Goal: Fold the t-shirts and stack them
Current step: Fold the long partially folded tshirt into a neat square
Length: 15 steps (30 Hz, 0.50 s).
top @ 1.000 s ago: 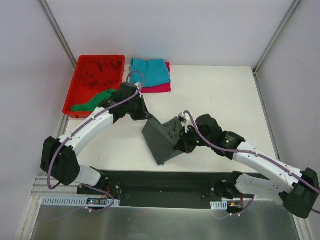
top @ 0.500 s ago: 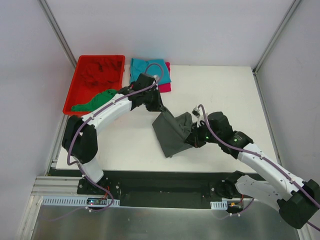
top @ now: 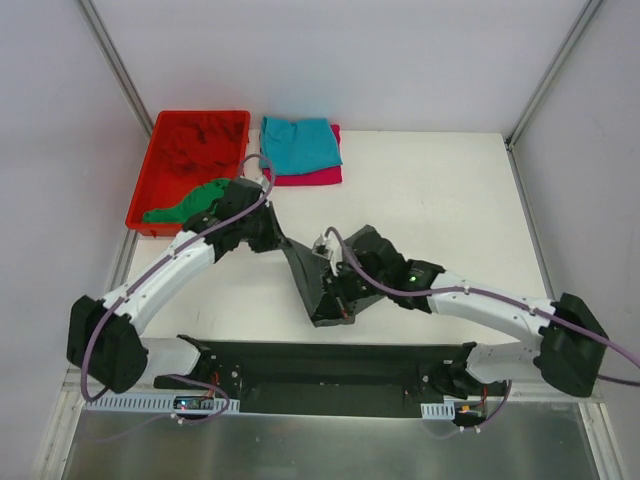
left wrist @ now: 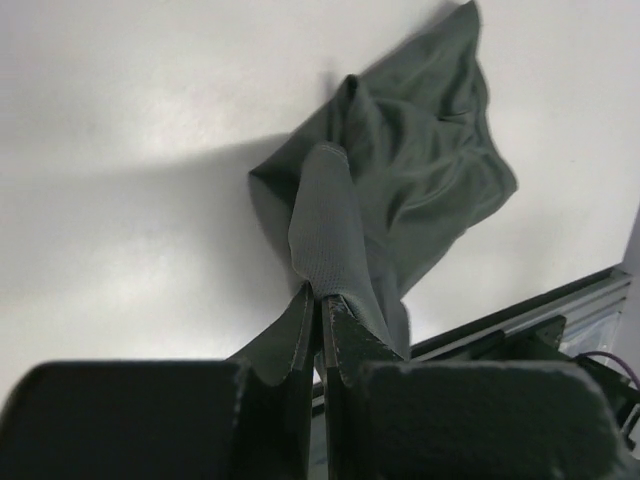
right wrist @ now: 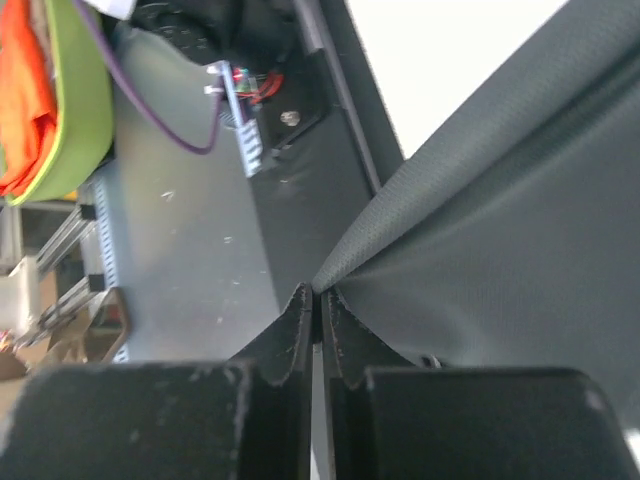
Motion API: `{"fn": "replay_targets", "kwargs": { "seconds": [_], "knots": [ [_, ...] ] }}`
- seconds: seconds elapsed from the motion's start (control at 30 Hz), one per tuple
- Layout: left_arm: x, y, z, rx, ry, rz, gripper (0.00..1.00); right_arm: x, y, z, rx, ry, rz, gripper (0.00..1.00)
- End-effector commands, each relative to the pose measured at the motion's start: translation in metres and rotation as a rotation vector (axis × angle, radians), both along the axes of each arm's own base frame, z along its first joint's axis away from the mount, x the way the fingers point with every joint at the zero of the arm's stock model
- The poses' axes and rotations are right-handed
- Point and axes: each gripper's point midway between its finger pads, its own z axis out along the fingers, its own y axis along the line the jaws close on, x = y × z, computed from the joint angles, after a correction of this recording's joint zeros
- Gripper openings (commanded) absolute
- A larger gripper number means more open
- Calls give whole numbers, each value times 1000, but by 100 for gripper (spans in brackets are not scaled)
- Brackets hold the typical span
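Top external, crumpled dark grey cloth t-shirt right of red plastic bin, pinched by left gripper, right gripper.

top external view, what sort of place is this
Probably a robot lab work cell: a white table enclosed by plain white panels on metal posts, a left arm and right arm bolted at its near edge, and a red bin.

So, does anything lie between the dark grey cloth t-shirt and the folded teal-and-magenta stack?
Nothing visible does. Only bare white table separates the dark grey cloth t-shirt from the folded teal t-shirt lying on the magenta t-shirt.
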Motion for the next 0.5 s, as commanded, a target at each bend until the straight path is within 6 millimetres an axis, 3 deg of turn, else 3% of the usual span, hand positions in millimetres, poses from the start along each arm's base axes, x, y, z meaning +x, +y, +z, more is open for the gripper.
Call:
{"fn": "replay_targets", "kwargs": {
  "seconds": [0.0, 0.1, 0.2, 0.33, 0.47],
  "knots": [
    [-4, 62, 7, 82, -110, 229, 0, -54, 41, 39, 134, 87, 261, 1],
    [-22, 94, 12, 136, -144, 327, 0, -76, 66, 54, 186, 109, 369, 1],
    [-36, 114, 20, 154, -186, 387, 0, -90, 81, 65, 212, 101, 448, 1],
    [-45, 123, 33, 146, -230, 409, 0, -94, 87, 70, 224, 94, 470, 1],
    [-42, 118, 37, 124, -225, 405, 0, -86, 79, 65, 212, 66, 413, 1]
  ]
}}
